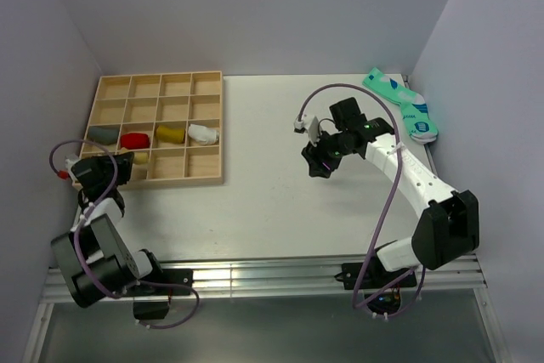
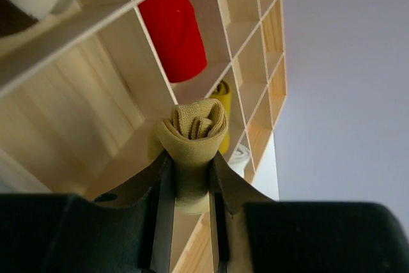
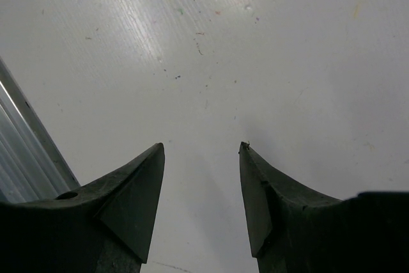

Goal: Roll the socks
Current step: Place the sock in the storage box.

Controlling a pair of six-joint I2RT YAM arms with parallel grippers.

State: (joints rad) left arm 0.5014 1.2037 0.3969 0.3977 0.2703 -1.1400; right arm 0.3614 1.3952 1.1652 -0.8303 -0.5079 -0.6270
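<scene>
Pinching the rolled mustard sock (image 2: pixel 193 124) at its waist; left gripper (image 2: pixel 190 163) clenched | soft, light, likely springy | right gripper (image 3: pixel 201 158) released, empty

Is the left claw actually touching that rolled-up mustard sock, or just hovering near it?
Touching. In the left wrist view the fingers of the left gripper press against both sides of the rolled mustard sock, which bulges out above them.
</scene>
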